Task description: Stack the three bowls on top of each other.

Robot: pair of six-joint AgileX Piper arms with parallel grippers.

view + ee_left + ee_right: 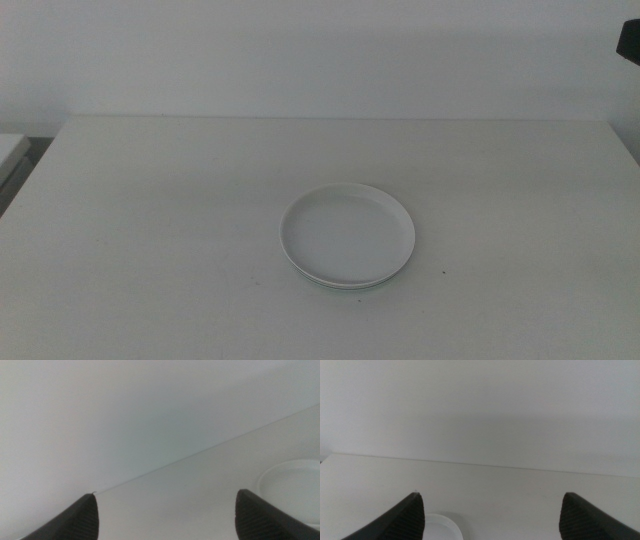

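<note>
Bowls (348, 235) sit in one stack near the bench (150, 220) middle, white on top w/ rims under it, so job looks done; both arms' fingers wide apart, holding nothing.

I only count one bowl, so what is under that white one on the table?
Under the white bowl, a thin second rim peeks out at its near edge, so at least one bowl lies beneath. Its colour, and any third bowl, are covered.
</note>
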